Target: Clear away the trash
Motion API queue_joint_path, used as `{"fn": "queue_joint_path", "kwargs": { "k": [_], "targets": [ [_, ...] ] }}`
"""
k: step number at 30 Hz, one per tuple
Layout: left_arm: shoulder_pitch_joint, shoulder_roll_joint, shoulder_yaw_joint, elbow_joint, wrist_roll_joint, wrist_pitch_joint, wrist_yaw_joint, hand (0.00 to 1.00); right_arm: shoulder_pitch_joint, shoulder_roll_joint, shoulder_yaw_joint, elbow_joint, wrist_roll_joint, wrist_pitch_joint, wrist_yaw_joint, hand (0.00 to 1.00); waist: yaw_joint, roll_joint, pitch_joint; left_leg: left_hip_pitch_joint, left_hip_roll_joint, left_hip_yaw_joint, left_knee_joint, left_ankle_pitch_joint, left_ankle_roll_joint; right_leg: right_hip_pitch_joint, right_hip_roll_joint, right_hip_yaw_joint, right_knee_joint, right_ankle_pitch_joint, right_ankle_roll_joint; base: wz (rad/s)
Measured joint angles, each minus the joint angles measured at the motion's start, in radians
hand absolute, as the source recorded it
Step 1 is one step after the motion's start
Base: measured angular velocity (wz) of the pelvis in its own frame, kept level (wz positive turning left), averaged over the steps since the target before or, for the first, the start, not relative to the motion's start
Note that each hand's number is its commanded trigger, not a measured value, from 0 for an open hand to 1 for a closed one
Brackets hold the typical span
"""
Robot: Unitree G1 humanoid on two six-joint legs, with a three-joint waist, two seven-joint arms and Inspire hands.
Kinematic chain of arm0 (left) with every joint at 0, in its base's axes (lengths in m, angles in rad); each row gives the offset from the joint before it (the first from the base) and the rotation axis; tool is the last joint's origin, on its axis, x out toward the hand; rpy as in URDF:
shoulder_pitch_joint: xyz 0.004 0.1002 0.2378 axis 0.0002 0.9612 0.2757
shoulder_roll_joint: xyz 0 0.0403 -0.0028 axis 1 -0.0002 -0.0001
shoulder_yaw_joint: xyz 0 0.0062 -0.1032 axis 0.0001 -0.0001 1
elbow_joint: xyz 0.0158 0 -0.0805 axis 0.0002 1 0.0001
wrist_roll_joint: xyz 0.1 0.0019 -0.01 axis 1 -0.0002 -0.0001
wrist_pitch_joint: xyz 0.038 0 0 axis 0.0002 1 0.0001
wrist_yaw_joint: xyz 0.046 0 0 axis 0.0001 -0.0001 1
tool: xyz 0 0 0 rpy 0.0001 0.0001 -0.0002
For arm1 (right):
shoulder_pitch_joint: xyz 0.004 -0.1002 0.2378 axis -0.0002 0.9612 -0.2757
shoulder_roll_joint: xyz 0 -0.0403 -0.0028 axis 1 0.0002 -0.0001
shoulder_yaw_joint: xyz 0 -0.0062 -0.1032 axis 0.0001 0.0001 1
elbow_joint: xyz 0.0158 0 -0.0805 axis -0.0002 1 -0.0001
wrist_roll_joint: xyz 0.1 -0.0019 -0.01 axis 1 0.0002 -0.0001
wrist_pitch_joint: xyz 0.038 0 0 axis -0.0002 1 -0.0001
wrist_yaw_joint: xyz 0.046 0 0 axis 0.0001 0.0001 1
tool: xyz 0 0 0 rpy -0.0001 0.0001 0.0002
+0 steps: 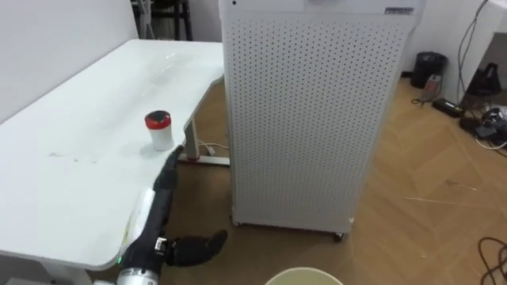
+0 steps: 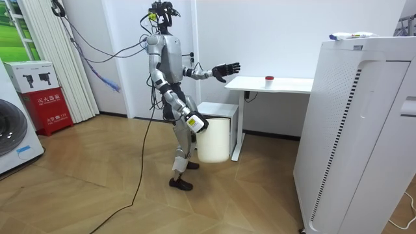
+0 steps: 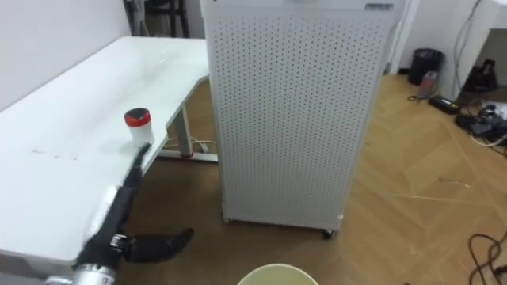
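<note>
1. The bin (image 1: 305,276) is cut off below, its inside hidden; the right hand (image 2: 197,124) is at its rim (grip: cannot tell).
2. The left hand (image 1: 194,247) is spread and empty; the red-lidded cup (image 1: 158,130) stands on the table (image 1: 71,166) beyond it.

**A test lab dressed up as a home**

From where I stand, this is a lab made to pass for a home. A white desk (image 2: 286,84) sits against a bare wall on a wood floor (image 2: 97,195), with a bin (image 2: 214,140) beside its leg. At the room view's left a washer (image 2: 13,133) stands next to 2 stacked boxes (image 2: 51,107) and a long curtain (image 2: 58,58). A tall perforated cabinet (image 1: 309,119) on castors stands opposite, and loose cords (image 1: 491,131) lie on the floor behind it.
</note>
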Motion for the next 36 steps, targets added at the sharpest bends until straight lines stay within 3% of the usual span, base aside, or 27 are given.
{"fn": "queue_joint_path", "kwargs": {
  "k": [8,14,16,18,21,23,25,26,28,30,31,32,33,34,35,36],
  "targets": [
    [0.036,0.002,0.029,0.000,-0.018,-0.007,0.091,0.00,0.041,-0.001,-0.011,-0.052,0.000,-0.001,-0.023,1.00,-0.004,0.016,0.0010,0.063,-0.014,0.003,-0.077,0.003,0.000,0.055,0.003,0.001,-0.080,0.004,0.005,-0.03],
    [0.036,0.003,0.029,0.000,-0.032,-0.007,0.127,0.00,0.042,0.003,-0.005,-0.069,-0.006,-0.008,-0.022,1.00,-0.005,0.011,0.0041,0.073,-0.015,0.002,-0.094,0.003,0.000,0.065,0.006,-0.005,-0.097,0.003,0.007,-0.03],
    [0.036,0.003,0.032,0.000,-0.032,-0.007,0.130,0.00,0.044,0.005,-0.006,-0.071,-0.004,-0.008,-0.022,1.00,0.000,0.009,0.0046,0.076,-0.012,0.001,-0.091,0.003,0.000,0.076,0.005,-0.034,-0.096,0.003,0.007,-0.08],
    [0.036,0.003,0.033,0.000,-0.029,-0.007,0.136,0.00,0.044,0.004,-0.006,-0.071,-0.002,-0.009,-0.022,1.00,0.004,0.006,0.0064,0.074,-0.007,0.001,-0.065,0.003,0.000,0.076,0.006,-0.035,-0.094,0.003,0.007,-0.16],
    [0.038,0.007,0.032,0.005,-0.054,-0.007,0.140,0.00,0.044,0.004,0.005,-0.071,-0.003,-0.011,-0.021,1.00,0.028,0.006,0.0097,0.007,0.021,-0.013,0.125,0.003,0.000,0.076,0.018,-0.043,-0.067,-0.009,-0.010,-0.37],
    [0.036,0.009,0.032,0.017,-0.066,-0.008,0.143,0.00,0.043,0.003,0.006,-0.071,-0.003,-0.013,-0.020,1.00,0.027,0.018,0.0169,-0.042,0.039,-0.037,0.260,0.005,-0.004,0.100,0.024,-0.061,-0.060,-0.027,-0.021,-0.23],
    [0.036,0.007,0.033,0.047,-0.067,-0.007,0.144,0.00,0.046,0.004,0.006,-0.065,-0.003,-0.013,-0.019,1.00,0.022,0.023,0.0237,-0.093,0.054,-0.051,0.382,0.038,-0.033,0.121,0.028,-0.077,-0.056,-0.053,-0.030,0.02],
    [0.039,0.006,0.031,0.057,-0.072,-0.007,0.144,0.00,0.056,0.007,0.006,-0.065,-0.004,-0.012,-0.020,1.00,0.011,0.004,0.0261,-0.122,0.052,-0.058,0.416,0.049,-0.031,0.125,0.025,-0.077,-0.052,-0.068,-0.036,0.28],
    [0.026,0.004,0.026,0.057,-0.090,-0.007,0.147,0.00,0.054,0.003,-0.005,-0.066,-0.001,-0.011,-0.031,1.00,-0.013,0.003,0.0293,-0.184,0.035,-0.064,0.367,0.023,-0.017,0.116,0.023,-0.079,-0.043,-0.085,-0.036,0.57],
    [0.024,0.003,0.026,0.058,-0.089,-0.008,0.156,0.00,0.054,-0.003,-0.008,-0.066,0.003,-0.007,-0.044,1.00,-0.003,-0.007,0.0339,-0.246,-0.004,-0.061,0.251,0.022,-0.014,0.115,0.012,-0.063,-0.041,-0.104,-0.035,0.23],
    [0.025,0.002,0.027,0.058,-0.087,-0.008,0.161,0.00,0.054,-0.010,-0.007,-0.066,0.003,-0.006,-0.051,1.00,0.011,-0.007,0.0311,-0.278,-0.024,-0.059,0.139,0.046,-0.023,0.116,0.003,-0.058,-0.041,-0.111,-0.027,-0.29],
    [0.025,0.002,0.032,0.058,-0.087,-0.009,0.167,0.00,0.055,-0.018,-0.002,-0.065,0.001,-0.004,-0.053,1.00,0.032,0.001,0.0259,-0.301,-0.036,-0.060,0.040,0.124,-0.002,0.123,-0.008,-0.060,-0.040,-0.119,-0.014,-0.35],
    [0.025,0.002,0.037,0.058,-0.087,-0.009,0.170,0.00,0.056,-0.018,0.003,-0.064,0.001,-0.001,-0.053,1.00,0.039,-0.001,0.0243,-0.305,-0.041,-0.061,0.020,0.160,0.005,0.130,-0.013,-0.055,-0.039,-0.126,-0.006,-0.18],
    [0.023,0.000,0.046,0.056,-0.083,-0.009,0.176,0.00,0.064,-0.016,0.010,-0.064,0.000,0.004,-0.051,1.00,0.042,0.000,0.0029,-0.308,-0.061,-0.056,0.011,0.199,0.027,0.137,-0.033,-0.058,-0.028,-0.149,0.015,0.12],
    [0.020,0.001,0.050,0.052,-0.080,-0.009,0.177,0.00,0.067,-0.016,0.012,-0.064,-0.004,0.011,-0.050,1.00,0.037,-0.020,-0.0063,-0.296,-0.092,-0.048,0.020,0.197,0.058,0.141,-0.058,-0.061,-0.022,-0.170,0.041,0.17],
    [0.020,0.001,0.050,0.052,-0.080,-0.011,0.177,0.00,0.068,-0.017,0.013,-0.064,-0.002,0.011,-0.048,1.00,0.041,-0.030,-0.0094,-0.292,-0.105,-0.041,0.025,0.190,0.069,0.146,-0.070,-0.056,-0.022,-0.175,0.050,0.00]
  ]
}}
